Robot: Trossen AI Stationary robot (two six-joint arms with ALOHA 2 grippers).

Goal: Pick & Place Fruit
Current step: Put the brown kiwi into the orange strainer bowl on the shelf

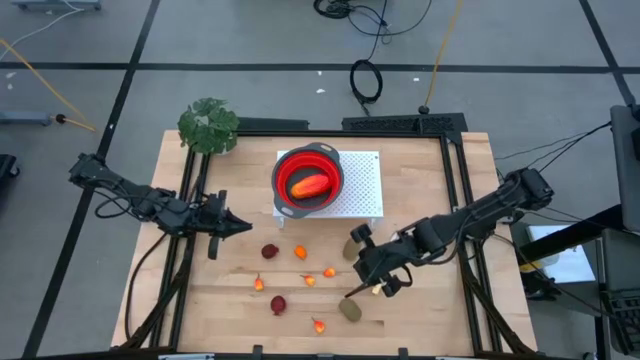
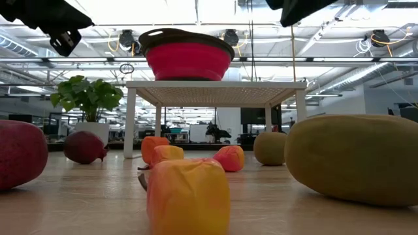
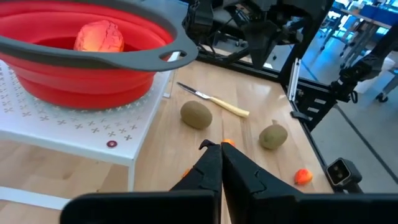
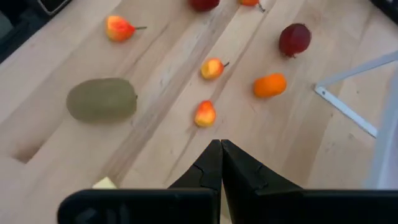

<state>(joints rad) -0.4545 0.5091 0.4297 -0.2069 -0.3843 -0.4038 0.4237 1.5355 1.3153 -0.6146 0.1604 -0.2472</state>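
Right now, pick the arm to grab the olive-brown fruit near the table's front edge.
Right. The right gripper hangs just above-right of that olive-brown fruit; the left gripper waits across the table, with other pieces closer to it.

In the low view a dark red fruit [image 2: 19, 153] is cut by the edge, and the bowl [image 2: 187, 57] hides its contents there.

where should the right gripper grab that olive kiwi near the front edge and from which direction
Judging by its pose, take the olive kiwi across its narrow middle, coming straight down from above. It lies flat on the table with bare wood around it. The right gripper is shut and would need opening first.
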